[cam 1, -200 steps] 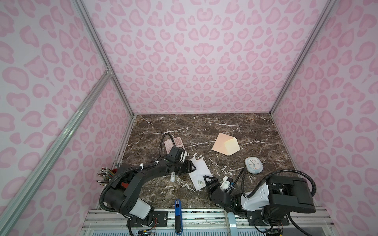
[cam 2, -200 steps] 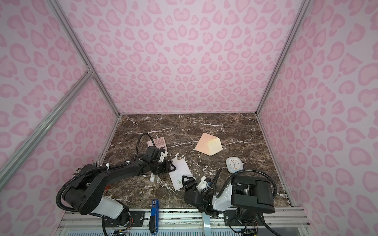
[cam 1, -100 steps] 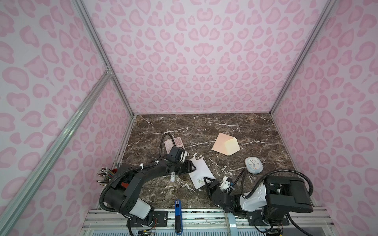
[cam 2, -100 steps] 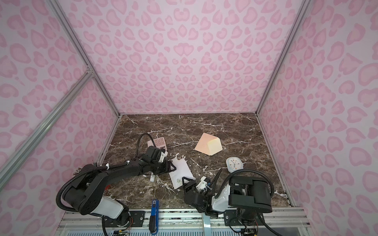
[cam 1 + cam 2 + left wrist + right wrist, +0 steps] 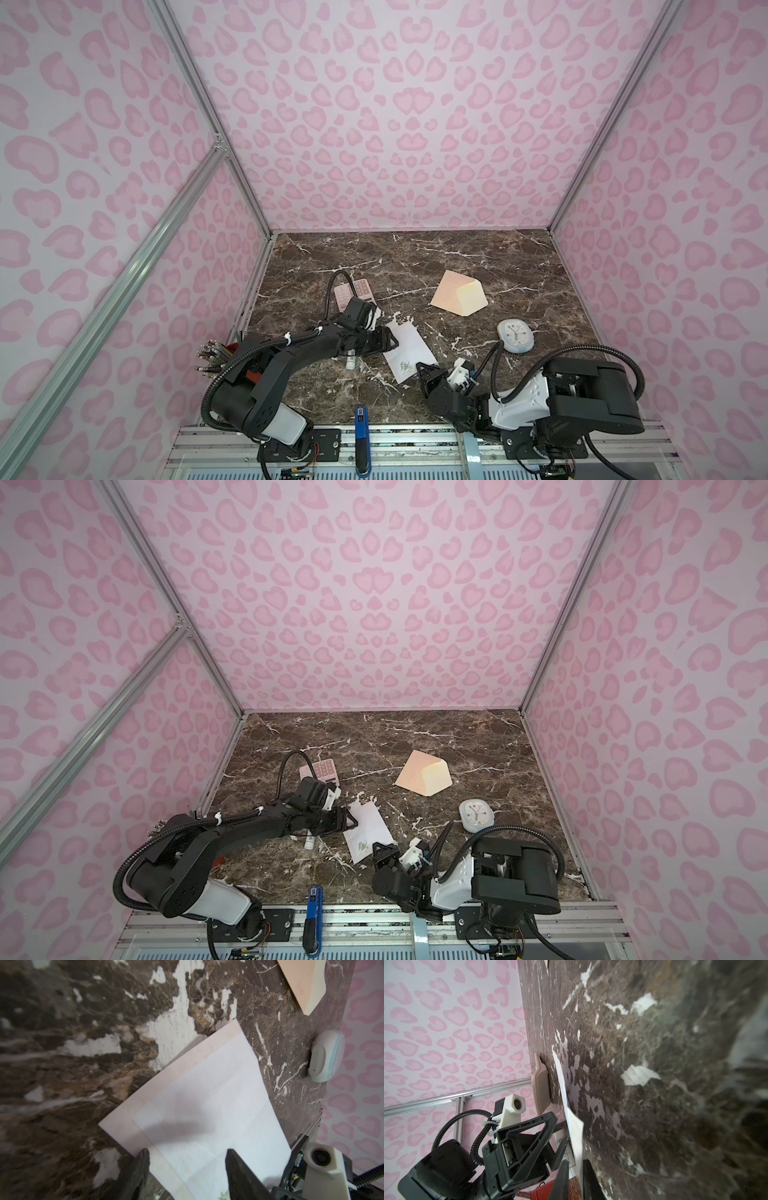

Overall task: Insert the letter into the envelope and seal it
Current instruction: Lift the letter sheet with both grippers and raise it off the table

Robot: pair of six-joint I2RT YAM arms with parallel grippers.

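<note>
The letter (image 5: 409, 349) (image 5: 368, 827), a white sheet with a small green print by its near corner, lies on the marble table. My right gripper (image 5: 423, 367) (image 5: 377, 846) is shut on the letter's right corner. In the right wrist view the sheet's edge (image 5: 572, 1118) runs between the two fingers (image 5: 588, 1178) and stands slightly off the table. My left gripper (image 5: 392, 342) (image 5: 187, 1159) is open, with its fingers (image 5: 141, 1167) over the sheet's (image 5: 207, 1101) left edge. The peach envelope (image 5: 457, 297) (image 5: 424, 776) (image 5: 305, 980) lies apart at the back, cream flap open.
A pink calculator (image 5: 353, 291) (image 5: 542, 1082) lies behind the left arm. A white clock (image 5: 515, 336) (image 5: 324, 1057) stands right of the letter. A pencil cup (image 5: 214, 357) is at the left wall, a white tube (image 5: 351, 362) is under the left arm, and a blue tool (image 5: 361, 419) is at the front edge.
My right gripper has closed on the letter's right corner. The left arm has not visibly moved, but the letter's near end has shifted slightly back.
</note>
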